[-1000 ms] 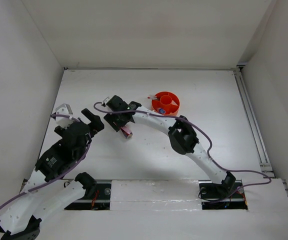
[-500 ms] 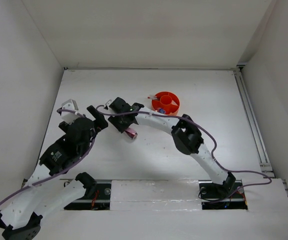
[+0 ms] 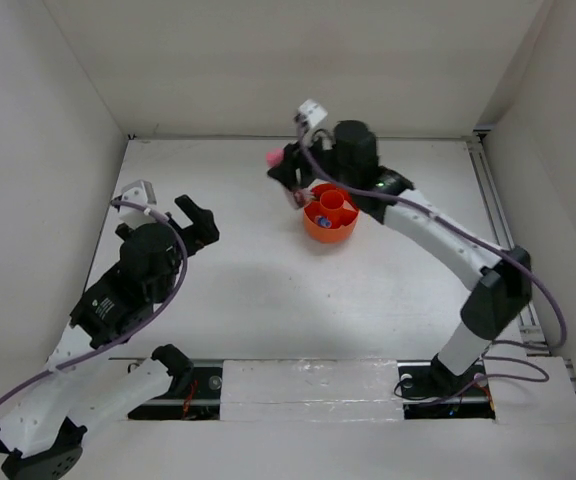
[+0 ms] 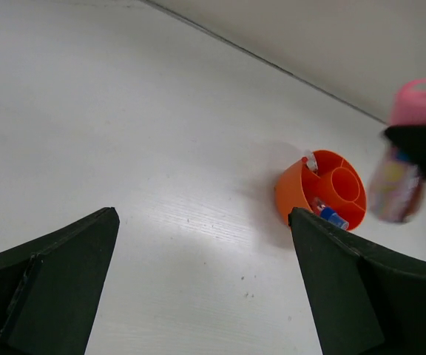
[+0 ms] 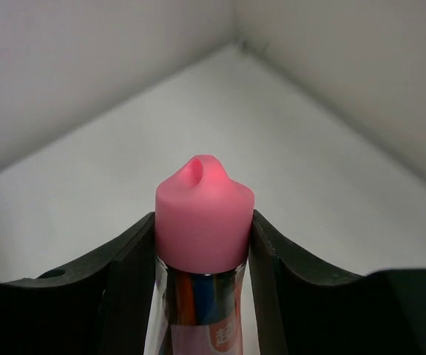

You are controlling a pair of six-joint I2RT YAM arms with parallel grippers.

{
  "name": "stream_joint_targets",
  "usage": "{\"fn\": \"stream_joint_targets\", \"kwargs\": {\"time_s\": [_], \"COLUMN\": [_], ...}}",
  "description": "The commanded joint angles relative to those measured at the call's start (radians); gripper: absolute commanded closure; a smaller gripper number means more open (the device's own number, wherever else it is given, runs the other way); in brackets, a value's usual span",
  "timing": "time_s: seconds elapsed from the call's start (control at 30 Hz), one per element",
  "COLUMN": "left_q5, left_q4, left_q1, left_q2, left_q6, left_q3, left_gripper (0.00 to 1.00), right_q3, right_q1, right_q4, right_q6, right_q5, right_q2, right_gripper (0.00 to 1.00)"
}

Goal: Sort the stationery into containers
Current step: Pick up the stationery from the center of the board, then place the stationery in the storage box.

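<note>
From the overhead view I saw the right gripper [image 3: 286, 174] reached out toward the far side of the white table [image 3: 218, 300], its black fingers closed round the pink-capped clear tube [image 3: 273, 157]. The tube hung just beside the far-left rim of the orange tub [image 3: 318, 228], a round plastic organizer with a central cup and divided outer compartments. The left gripper [image 3: 197, 221] sat well apart on the left side of the table, its jaws spread and holding nothing.

In the left wrist view, the two dark, flat-faced fingers [image 4: 54, 270] of that gripper stood wide apart at the bottom corners, with only smooth, faintly grained white surface between them. Farther off stood the orange tub [image 4: 293, 198], glossy and thin-walled. A blue-capped bottle [image 4: 330, 217] lay in one near outer compartment and a small white-and-pink piece [image 4: 310, 160] poked up from a compartment on the left. At the right edge the tube [image 4: 399, 185] appeared blurred and upright, raised off the table — rounded pink cap on top, clear body with coloured print below.

The right wrist view showed the tube [image 5: 204, 214] from the side. Its matte pink cap had a dimpled tip, and the matte black fingers [image 5: 128, 270] pressed against both sides just below it, at the clear printed barrel.
</note>
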Motion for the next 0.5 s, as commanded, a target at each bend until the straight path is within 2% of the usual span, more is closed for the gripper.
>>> {"fn": "stream_joint_targets", "kwargs": {"time_s": [0.0,0.03,0.07,0.23,0.27,0.33,0.37,0.4,0.43,0.47], "left_q5": [0.129,0.174,0.217,0.454,0.488,0.618,0.777,0.843,0.872,0.831], "left_q4": [0.108,0.119,0.119,0.167,0.179,0.228,0.251,0.271,0.285,0.285], "left_q1": [0.004,0.004,0.004,0.004,0.004,0.083,0.125,0.201,0.223,0.232], "left_q2": [0.143,0.144,0.212,0.348,0.348,0.359,0.359,0.372,0.382,0.391], "left_q6": [0.119,0.131,0.142,0.203,0.212,0.222,0.222,0.210,0.200,0.180], "left_q3": [0.058,0.058,0.101,0.170,0.170,0.143,0.123,0.082,0.066,0.055], "left_gripper": [0.01,0.01,0.01,0.01,0.01,0.01,0.01,0.01,0.01,0.01], "right_q3": [-0.194,-0.195,-0.246,-0.317,-0.343,-0.406,-0.417,-0.428,-0.428,-0.441], "right_q1": [-0.140,-0.174,-0.207,-0.330,-0.359,-0.387,-0.398,-0.407,-0.418,-0.418], "right_q4": [0.428,0.518,0.572,0.804,0.948,1.090,1.196,1.241,1.272,1.293], "right_q6": [0.022,0.033,0.033,0.097,0.118,0.189,0.209,0.229,0.243,0.253], "right_q5": [-0.136,-0.171,-0.196,-0.348,-0.386,-0.419,-0.434,-0.466,-0.466,-0.466], "right_q2": [-0.111,-0.133,-0.144,-0.112,-0.112,-0.080,-0.064,-0.047,-0.021,-0.011], "right_gripper": [1.00,1.00,1.00,1.00,1.00,1.00,1.00,1.00,1.00,1.00]}}
